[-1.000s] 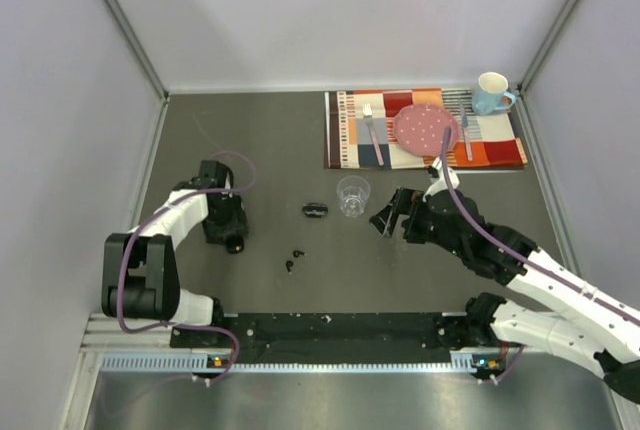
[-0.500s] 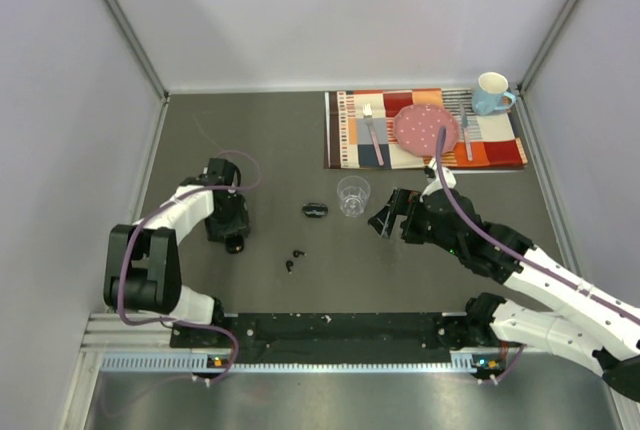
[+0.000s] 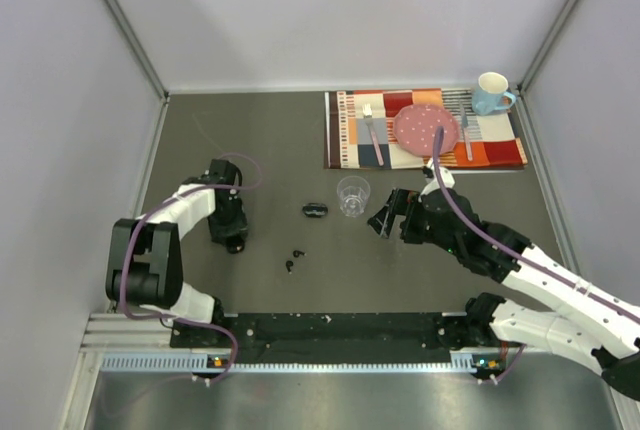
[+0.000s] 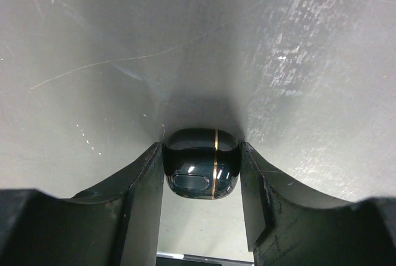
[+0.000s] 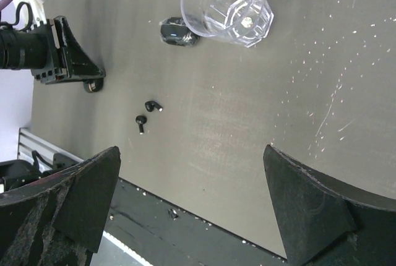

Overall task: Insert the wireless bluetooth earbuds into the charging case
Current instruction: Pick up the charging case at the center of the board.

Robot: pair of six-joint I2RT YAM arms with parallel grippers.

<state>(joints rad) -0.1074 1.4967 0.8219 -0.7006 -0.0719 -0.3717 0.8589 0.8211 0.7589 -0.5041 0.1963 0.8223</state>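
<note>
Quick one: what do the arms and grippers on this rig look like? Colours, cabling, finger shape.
The left arm and right arm have white link shells with black joints, and a purple cable runs along each. The left gripper and right gripper are matte black. The fingers are broad tapering wedges with rough, worn edges.

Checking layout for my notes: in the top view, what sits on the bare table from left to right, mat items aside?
Left gripper closed on one case → two earbuds → second case → cup → right gripper.
</note>
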